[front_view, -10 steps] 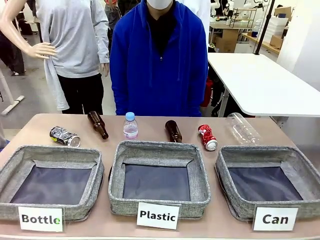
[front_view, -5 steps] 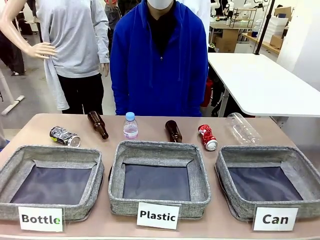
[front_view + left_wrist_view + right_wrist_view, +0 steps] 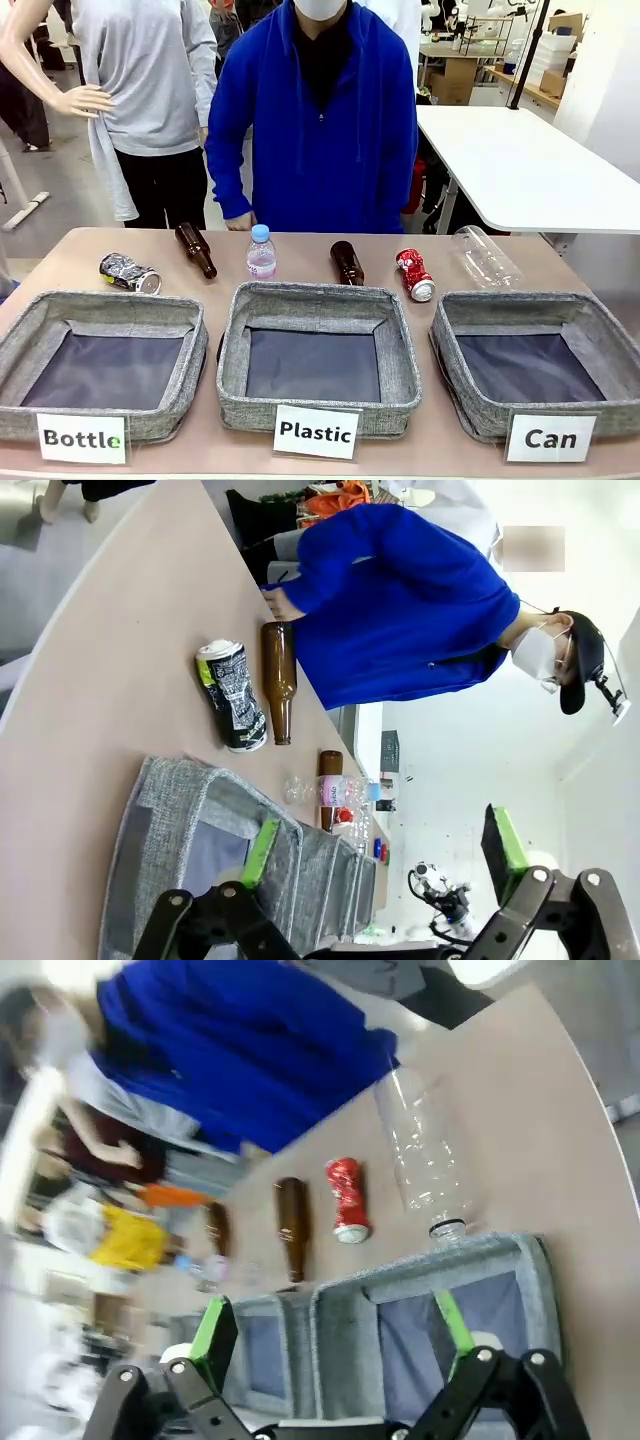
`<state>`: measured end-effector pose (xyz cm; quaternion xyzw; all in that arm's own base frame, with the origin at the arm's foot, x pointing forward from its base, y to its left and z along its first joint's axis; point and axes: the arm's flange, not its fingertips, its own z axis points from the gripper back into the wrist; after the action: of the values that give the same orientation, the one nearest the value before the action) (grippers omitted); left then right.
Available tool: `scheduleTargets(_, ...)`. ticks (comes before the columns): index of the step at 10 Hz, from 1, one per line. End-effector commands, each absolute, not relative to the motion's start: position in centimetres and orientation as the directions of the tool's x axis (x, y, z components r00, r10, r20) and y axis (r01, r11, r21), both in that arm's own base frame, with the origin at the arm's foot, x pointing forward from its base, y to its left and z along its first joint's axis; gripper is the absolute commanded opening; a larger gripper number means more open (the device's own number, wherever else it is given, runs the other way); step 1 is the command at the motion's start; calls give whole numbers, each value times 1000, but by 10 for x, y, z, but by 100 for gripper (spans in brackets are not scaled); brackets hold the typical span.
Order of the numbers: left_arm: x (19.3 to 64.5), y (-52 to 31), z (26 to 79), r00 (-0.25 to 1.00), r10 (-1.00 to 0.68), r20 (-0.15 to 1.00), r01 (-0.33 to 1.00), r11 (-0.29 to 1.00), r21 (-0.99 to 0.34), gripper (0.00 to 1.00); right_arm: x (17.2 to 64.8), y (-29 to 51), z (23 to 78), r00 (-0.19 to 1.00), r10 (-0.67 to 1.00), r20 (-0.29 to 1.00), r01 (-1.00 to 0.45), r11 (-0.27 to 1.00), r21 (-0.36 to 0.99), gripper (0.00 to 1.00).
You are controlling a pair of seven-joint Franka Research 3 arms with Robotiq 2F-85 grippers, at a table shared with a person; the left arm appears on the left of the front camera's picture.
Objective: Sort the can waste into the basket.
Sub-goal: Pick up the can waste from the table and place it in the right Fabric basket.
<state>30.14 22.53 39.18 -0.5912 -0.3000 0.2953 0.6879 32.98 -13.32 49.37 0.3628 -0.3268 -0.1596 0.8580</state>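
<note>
The shiny red crushed can (image 3: 414, 274) lies on the table just behind the left far corner of the grey "Can" basket (image 3: 520, 303), which holds nothing. Far to the left, behind the "Bottle" basket, lies the silver and dark crushed can (image 3: 130, 273). My left gripper (image 3: 382, 848) is open, high above the table's left end, with the silver and dark can (image 3: 232, 695) beyond it. My right gripper (image 3: 333, 1330) is open too, held up short of the "Can" basket (image 3: 430, 1260), and the red can (image 3: 346, 1198) lies past its rim.
The "Plastic" basket (image 3: 318, 297) stands in the middle and the "Bottle" basket (image 3: 105, 307) on the left. Two brown bottles (image 3: 196, 249) (image 3: 347, 262), a small water bottle (image 3: 261, 252) and a large clear bottle (image 3: 484, 258) lie behind them. A person in blue stands opposite, one hand (image 3: 240, 222) at the table's edge.
The person's arm has swung forward, bringing a hand down to the far table edge near the small water bottle. Cans, bottles and baskets have not moved.
</note>
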Motion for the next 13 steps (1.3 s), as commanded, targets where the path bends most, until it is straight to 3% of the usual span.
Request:
scheduleTargets(1,300,228,392,652,754,82,-33,136,-990,100,378,-37,514,841,-275,466,47,895,444,100)
scheduleTargets(3,300,228,392,652,754,82,-33,136,-990,100,421,45,505,897,-74,436,-22,977,212,100)
scheduleTargets(5,300,228,392,652,754,82,-33,136,-990,100,442,93,494,895,32,445,-80,993,90,100)
scheduleTargets(6,300,228,392,652,754,82,-33,136,-990,100,439,86,497,868,0,497,-71,990,123,100)
scheduleTargets(7,300,228,392,652,754,82,-33,136,-990,100,409,40,515,813,-136,566,-72,941,330,100)
scheduleTargets(8,300,228,392,652,754,82,-33,136,-990,100,436,104,480,891,42,452,-98,990,100,100)
scheduleTargets(9,300,228,392,652,754,82,-33,136,-990,100,438,82,491,873,-21,488,-62,986,155,100)
scheduleTargets(10,300,228,392,652,754,82,-33,136,-990,100,421,84,488,894,-61,444,7,992,122,100)
scheduleTargets(13,300,228,392,652,754,82,-33,136,-990,100,507,127,484,957,10,291,-22,999,36,100)
